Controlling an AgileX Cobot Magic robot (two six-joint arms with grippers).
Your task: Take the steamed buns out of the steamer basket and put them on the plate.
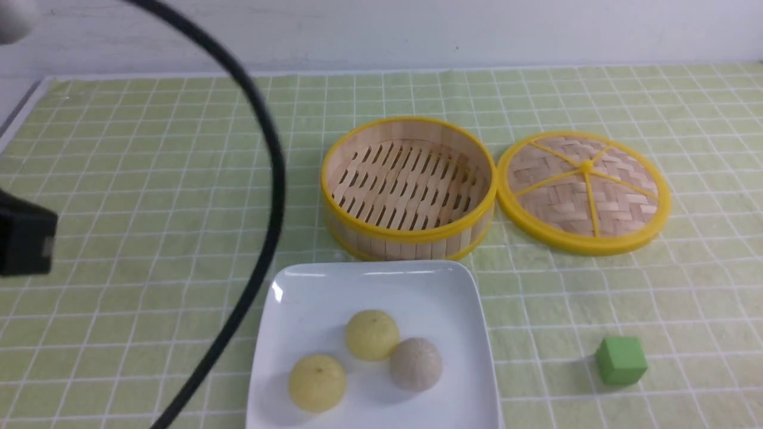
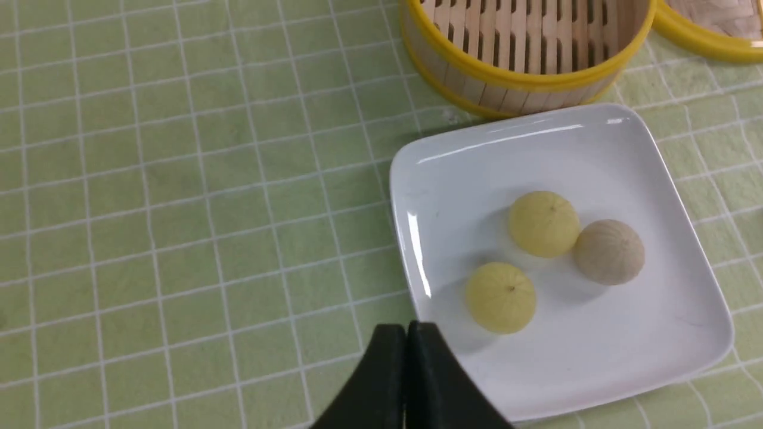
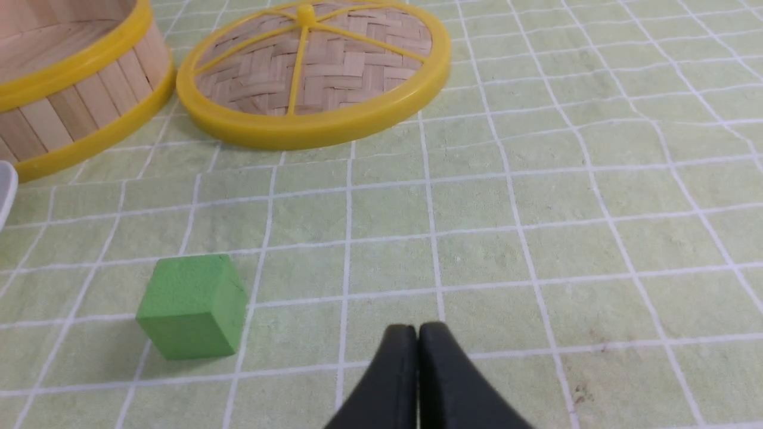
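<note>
Pretty much done: all three steamed buns (image 1: 372, 335) sit on the plate (image 1: 369, 286) well away from the left pincer (image 2: 406, 333) (clamped shut, holding nothing), and the steamer basket (image 1: 411, 241) behind has none.

Flat woven lid (image 1: 584, 192), with yellow rim and spokes meeting at a central hub, is lying on the counter (image 1: 149, 179), which is carrying a pale green cloth gridded in white. Green cube (image 1: 621, 360) is resting nearer the camera, well apart from the lid. White wall (image 1: 417, 30) is running behind.
</note>
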